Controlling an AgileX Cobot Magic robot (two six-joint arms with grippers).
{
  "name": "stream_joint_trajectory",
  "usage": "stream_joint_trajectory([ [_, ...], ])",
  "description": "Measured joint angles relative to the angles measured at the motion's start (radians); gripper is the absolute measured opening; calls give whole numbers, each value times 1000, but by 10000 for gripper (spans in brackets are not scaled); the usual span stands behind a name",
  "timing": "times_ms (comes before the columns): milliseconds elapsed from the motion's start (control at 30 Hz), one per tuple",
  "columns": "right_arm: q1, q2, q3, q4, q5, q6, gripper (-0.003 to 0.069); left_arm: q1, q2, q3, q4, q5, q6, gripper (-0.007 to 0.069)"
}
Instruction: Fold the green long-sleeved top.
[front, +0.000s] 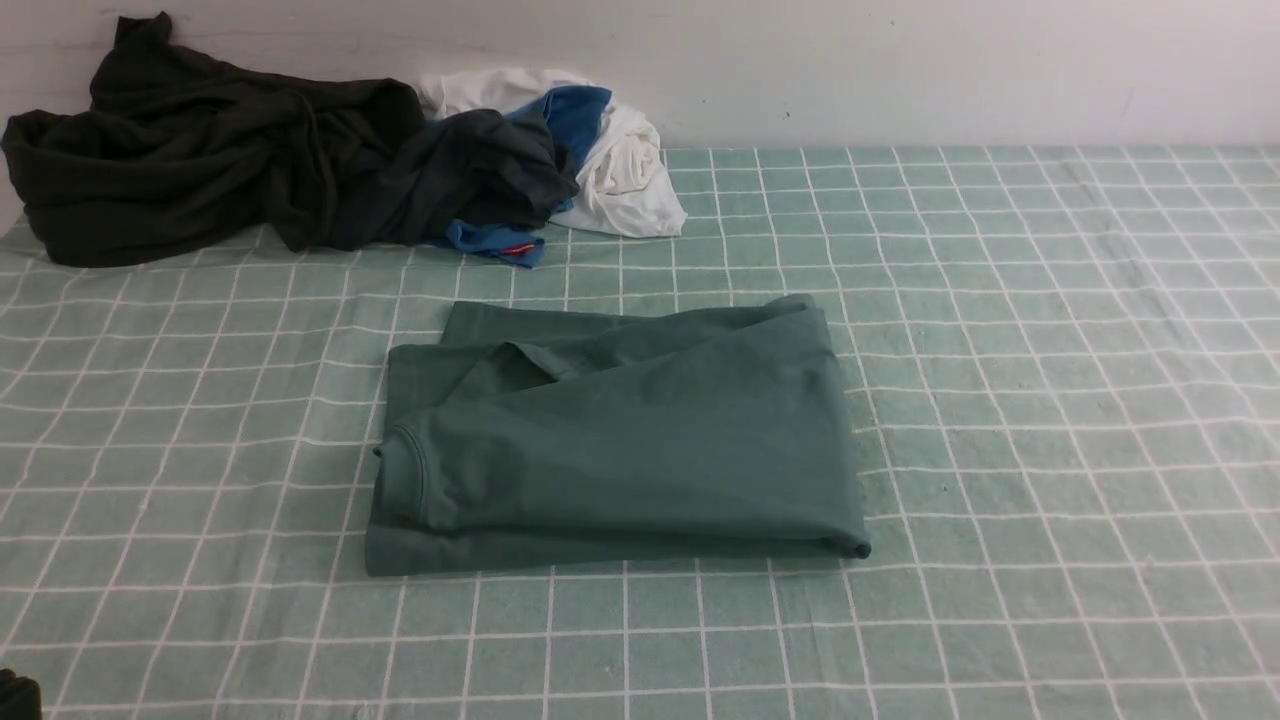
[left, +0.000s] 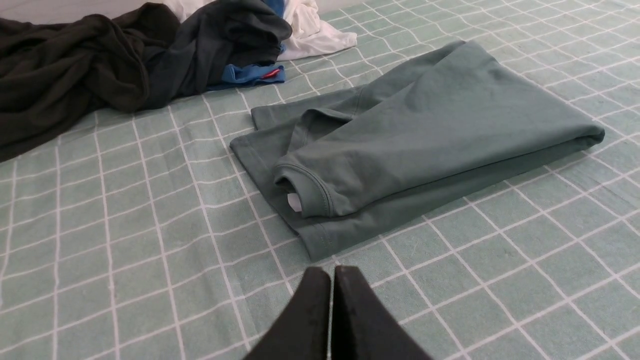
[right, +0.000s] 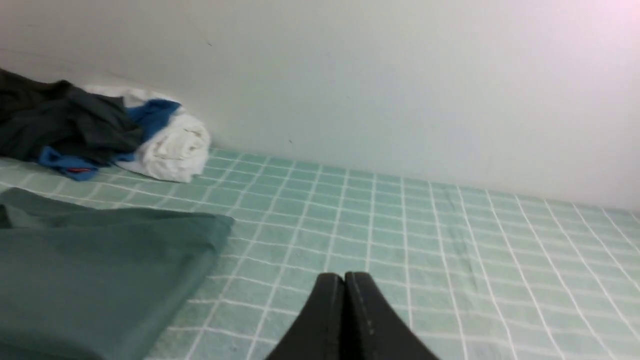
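The green long-sleeved top (front: 620, 440) lies folded into a compact rectangle in the middle of the checked cloth, with its ribbed neck at the left edge. It also shows in the left wrist view (left: 425, 135) and in the right wrist view (right: 95, 270). Its logo print is hidden. My left gripper (left: 331, 272) is shut and empty, a little in front of the top's near left corner. My right gripper (right: 344, 276) is shut and empty, off the top's right side above bare cloth. Neither gripper's fingers show in the front view.
A very dark olive-black garment (front: 190, 150) lies heaped at the back left against the wall. Beside it lie a dark grey-and-blue garment (front: 480, 180) and a white one (front: 625, 170). The green checked cloth (front: 1050, 400) covers the table. A white wall stands behind.
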Motion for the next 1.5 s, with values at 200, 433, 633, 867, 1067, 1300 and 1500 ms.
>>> stream_joint_trajectory([
  [200, -98, -143, 183, -81, 7, 206, -14, 0, 0, 0, 0, 1, 0, -3],
  [433, -107, -150, 182, -96, 82, 267, -14, 0, -3, 0, 0, 1, 0, -3],
  [633, -108, -150, 182, -97, 86, 259, -14, 0, -3, 0, 0, 1, 0, -3],
  [867, -109, -150, 182, -97, 88, 248, -14, 0, -3, 0, 0, 1, 0, -3],
  [1067, -109, -150, 181, -97, 88, 248, -14, 0, -3, 0, 0, 1, 0, -3],
  [1300, -109, -150, 181, -97, 88, 246, -14, 0, -3, 0, 0, 1, 0, -3],
  [1500, -109, -150, 181, -97, 88, 245, -14, 0, -3, 0, 0, 1, 0, -3],
])
